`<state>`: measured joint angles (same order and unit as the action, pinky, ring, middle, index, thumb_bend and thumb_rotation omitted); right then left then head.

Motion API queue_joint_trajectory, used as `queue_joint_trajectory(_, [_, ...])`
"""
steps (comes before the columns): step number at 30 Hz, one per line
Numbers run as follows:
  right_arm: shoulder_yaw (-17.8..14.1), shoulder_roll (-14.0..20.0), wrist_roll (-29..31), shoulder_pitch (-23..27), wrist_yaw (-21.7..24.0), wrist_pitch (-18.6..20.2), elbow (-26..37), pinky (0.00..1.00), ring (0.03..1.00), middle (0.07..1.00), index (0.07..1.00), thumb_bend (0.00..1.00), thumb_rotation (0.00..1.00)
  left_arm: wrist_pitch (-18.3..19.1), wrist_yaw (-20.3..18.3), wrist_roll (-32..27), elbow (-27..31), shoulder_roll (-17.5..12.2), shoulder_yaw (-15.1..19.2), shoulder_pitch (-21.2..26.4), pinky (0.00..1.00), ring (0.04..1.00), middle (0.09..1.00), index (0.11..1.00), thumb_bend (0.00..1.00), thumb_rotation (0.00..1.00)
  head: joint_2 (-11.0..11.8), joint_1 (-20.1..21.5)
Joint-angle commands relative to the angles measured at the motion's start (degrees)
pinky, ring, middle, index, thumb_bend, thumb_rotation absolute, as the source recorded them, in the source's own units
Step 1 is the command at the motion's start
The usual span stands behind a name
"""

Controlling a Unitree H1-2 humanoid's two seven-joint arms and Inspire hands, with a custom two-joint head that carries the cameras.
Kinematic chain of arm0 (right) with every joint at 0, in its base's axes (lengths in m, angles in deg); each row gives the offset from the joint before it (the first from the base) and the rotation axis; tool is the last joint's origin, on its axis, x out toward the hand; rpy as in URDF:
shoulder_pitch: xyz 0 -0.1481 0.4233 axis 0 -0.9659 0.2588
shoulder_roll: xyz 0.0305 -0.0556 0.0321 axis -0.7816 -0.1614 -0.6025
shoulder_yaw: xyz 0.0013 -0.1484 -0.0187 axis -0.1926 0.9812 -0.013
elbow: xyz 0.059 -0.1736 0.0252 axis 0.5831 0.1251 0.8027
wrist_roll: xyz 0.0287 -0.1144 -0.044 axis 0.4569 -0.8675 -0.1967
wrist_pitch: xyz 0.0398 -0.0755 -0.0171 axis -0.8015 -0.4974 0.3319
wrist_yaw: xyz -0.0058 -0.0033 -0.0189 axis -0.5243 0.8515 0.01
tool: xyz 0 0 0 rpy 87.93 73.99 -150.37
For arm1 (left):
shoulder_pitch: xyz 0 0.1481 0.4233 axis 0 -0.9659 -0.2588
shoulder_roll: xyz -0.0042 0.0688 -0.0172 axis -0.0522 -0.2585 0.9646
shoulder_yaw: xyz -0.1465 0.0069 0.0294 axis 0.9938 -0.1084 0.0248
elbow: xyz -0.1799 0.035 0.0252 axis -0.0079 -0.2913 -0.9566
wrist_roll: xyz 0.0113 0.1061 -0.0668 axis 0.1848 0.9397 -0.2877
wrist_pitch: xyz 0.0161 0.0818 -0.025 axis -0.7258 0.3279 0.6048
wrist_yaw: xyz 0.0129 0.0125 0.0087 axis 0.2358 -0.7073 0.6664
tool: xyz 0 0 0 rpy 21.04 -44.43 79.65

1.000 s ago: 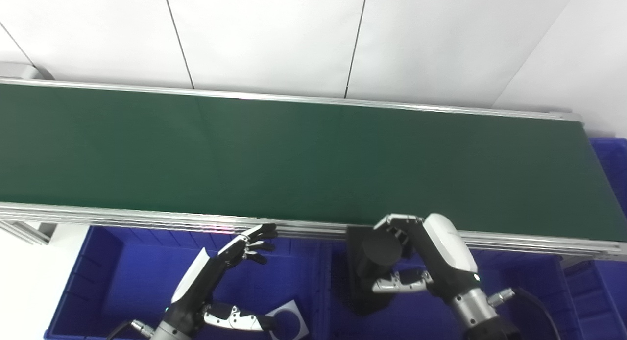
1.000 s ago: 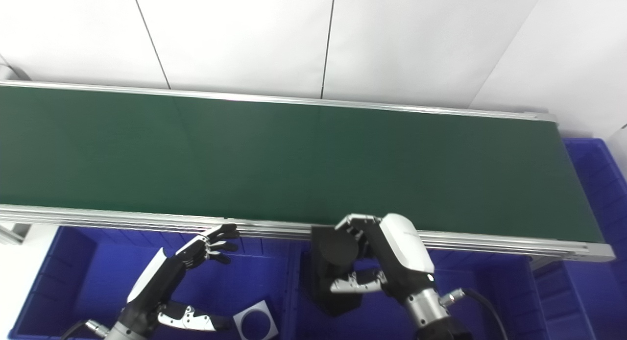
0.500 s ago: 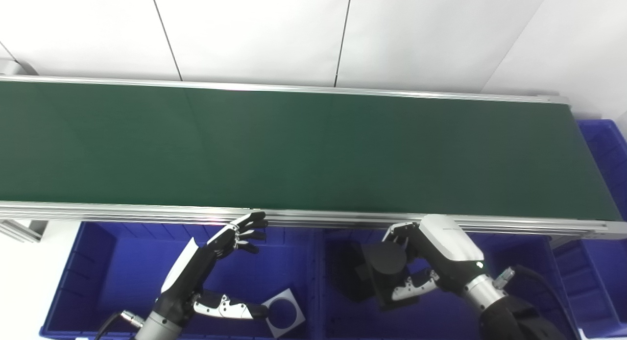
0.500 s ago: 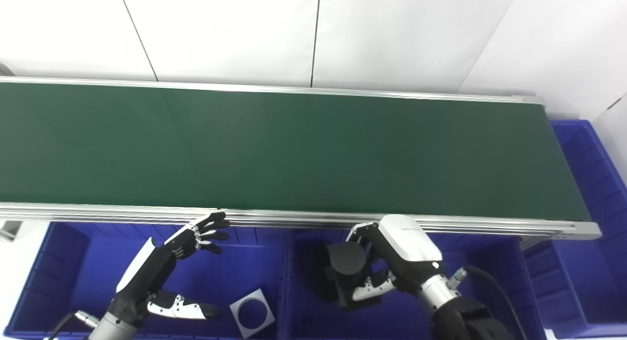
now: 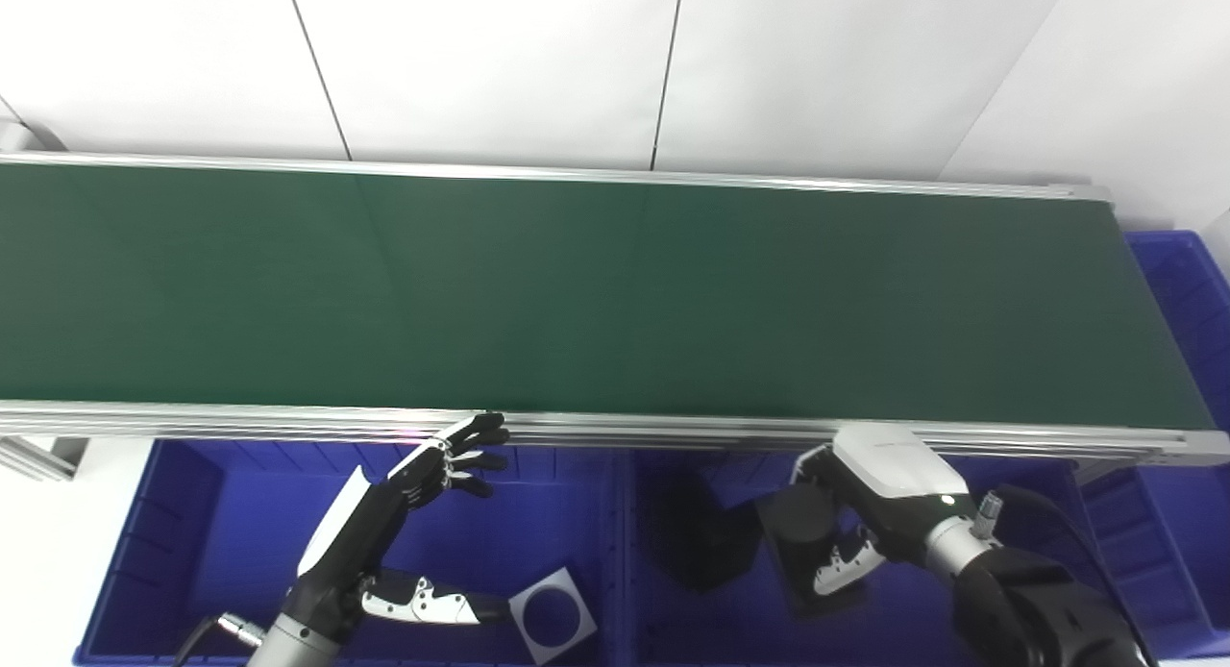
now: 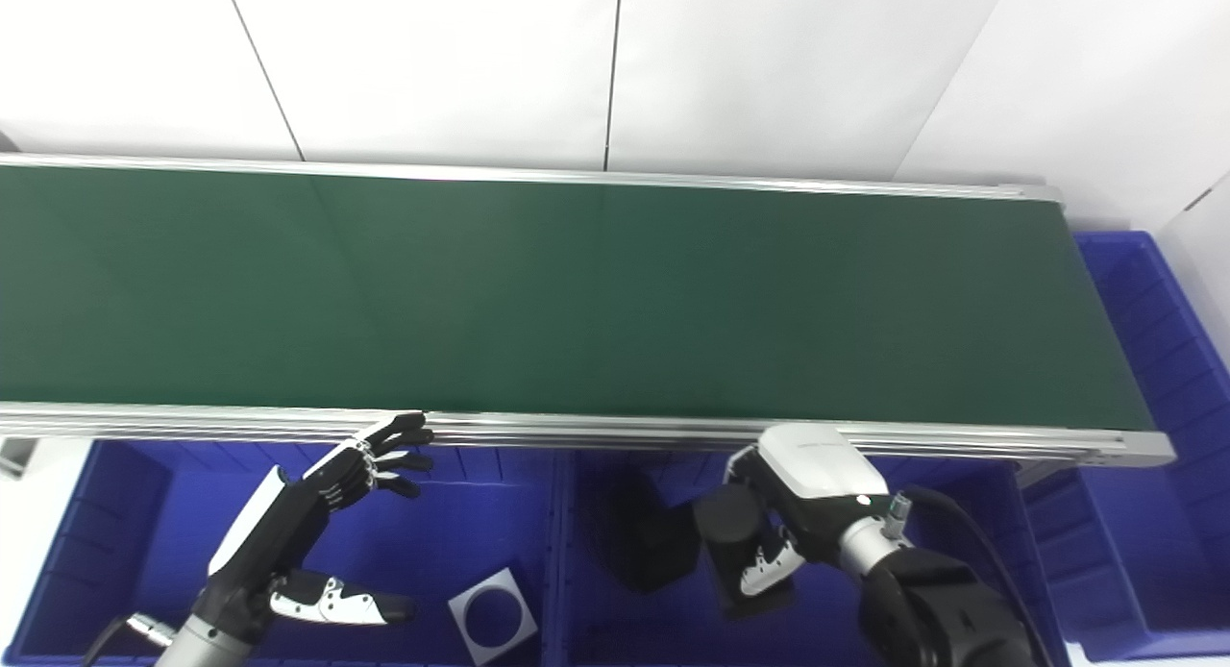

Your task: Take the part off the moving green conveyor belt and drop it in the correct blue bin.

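— Left eye view, from the left: what's there?
— The left hand, fingers spread and holding nothing, hangs over the left blue bin, where a grey square plate with a round hole lies.
— And right of it?
— The right hand grips the black part over the middle blue bin, below the green conveyor belt.
— Any writing?
— None readable.
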<state>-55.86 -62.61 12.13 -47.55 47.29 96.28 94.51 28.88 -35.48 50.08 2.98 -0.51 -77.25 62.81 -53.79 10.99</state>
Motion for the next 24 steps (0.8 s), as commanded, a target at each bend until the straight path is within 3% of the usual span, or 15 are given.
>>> queue_joint_trajectory(1, [-0.7, -0.4, -2.2, 0.6, 3.4, 2.7, 3.5, 0.82, 0.883, 0.883, 0.85, 0.8, 0.47, -1.4, -1.1, -0.2, 1.9, 0.2, 0.9, -0.3, 0.64, 0.763, 0.846, 0.876, 0.88, 0.32, 0.0, -0.1])
queue_joint_trajectory(3, [-1.0, -1.0, -3.5, 0.9, 6.5, 3.4, 4.8, 0.87, 0.908, 0.901, 0.868, 0.81, 0.49, -1.4, -1.8, -0.5, 2.0, 0.4, 1.4, -0.5, 0.64, 0.762, 0.847, 0.876, 0.88, 0.31, 0.0, -0.1])
queue_joint_trajectory(7, [-2.6, -2.2, -1.7, 0.4, 7.7, 3.2, 7.4, 0.9, 0.941, 0.925, 0.912, 0.84, 0.5, -1.4, -2.7, -0.5, 2.0, 0.8, 2.1, -0.7, 0.64, 0.762, 0.847, 0.876, 0.87, 0.31, 0.1, -0.3])
queue_joint_trajectory(11, [-4.5, -4.3, 3.1, -1.4, 5.3, 2.3, 10.5, 0.77, 0.931, 0.93, 0.941, 0.88, 0.5, -1.4, -3.8, -0.8, 2.1, 1.2, 2.8, -0.9, 0.65, 0.764, 0.848, 0.878, 0.87, 0.32, 0.1, -0.5])
queue_joint_trajectory(19, [-7.3, -9.9, 21.1, -8.0, -8.6, -3.0, 12.2, 0.73, 0.867, 0.917, 0.949, 0.91, 0.45, -1.4, -6.0, -1.4, 2.8, 2.2, 3.9, -1.2, 0.66, 0.787, 0.861, 0.881, 0.88, 0.31, 0.4, -1.2])
queue_joint_trajectory(22, [-8.5, -12.9, 31.1, -11.2, -13.7, -5.9, 10.3, 0.71, 0.869, 0.936, 0.962, 0.9, 0.38, -1.4, -7.3, -2.4, 3.0, 2.8, 4.1, -0.9, 0.68, 0.791, 0.853, 0.886, 0.89, 0.31, 0.6, -1.8])
queue_joint_trajectory(24, [-8.5, -14.3, 34.5, -13.0, -17.2, -8.3, 8.8, 0.69, 0.836, 0.927, 0.969, 0.88, 0.37, -1.4, -8.2, -2.9, 2.9, 3.0, 4.3, -0.6, 0.69, 0.795, 0.856, 0.892, 0.88, 0.3, 0.7, -1.9])
